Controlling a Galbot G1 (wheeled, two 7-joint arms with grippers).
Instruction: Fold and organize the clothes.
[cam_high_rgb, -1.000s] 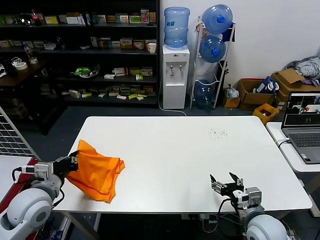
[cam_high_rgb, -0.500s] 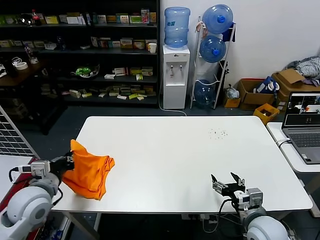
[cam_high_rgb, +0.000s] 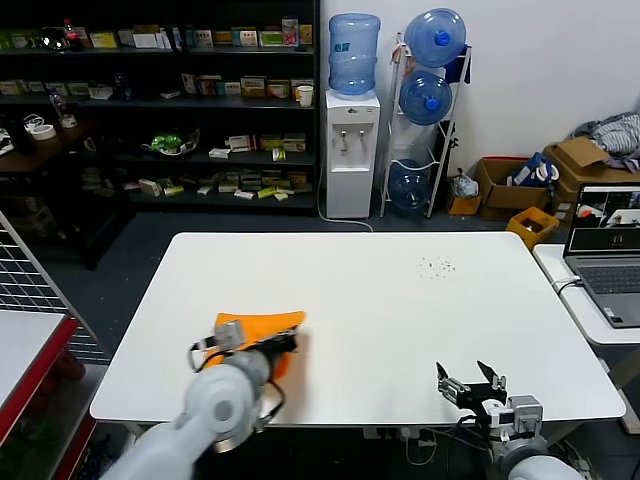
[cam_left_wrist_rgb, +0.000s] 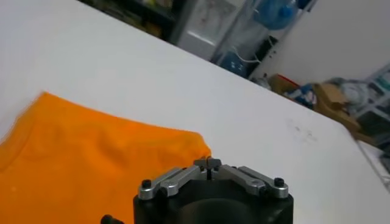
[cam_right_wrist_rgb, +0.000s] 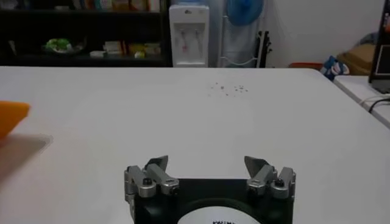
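The white table (cam_high_rgb: 400, 300) fills most of what I see, and I place everything against it. The orange T-shirt (cam_high_rgb: 262, 328) hangs from my left gripper above the table near its front edge, toward its left half; from my left wrist its cloth (cam_left_wrist_rgb: 91, 158) hangs from my fingertips, off to the left. My left gripper (cam_high_rgb: 283, 343) sits at the shirt's right edge, above the table's front edge, its fingers (cam_left_wrist_rgb: 208, 163) pressed together on the cloth. My right gripper (cam_high_rgb: 470, 384) hangs at the table's front edge toward the right corner, well apart from the shirt, its fingers (cam_right_wrist_rgb: 157, 165) spread wide over bare tabletop and holding nothing.
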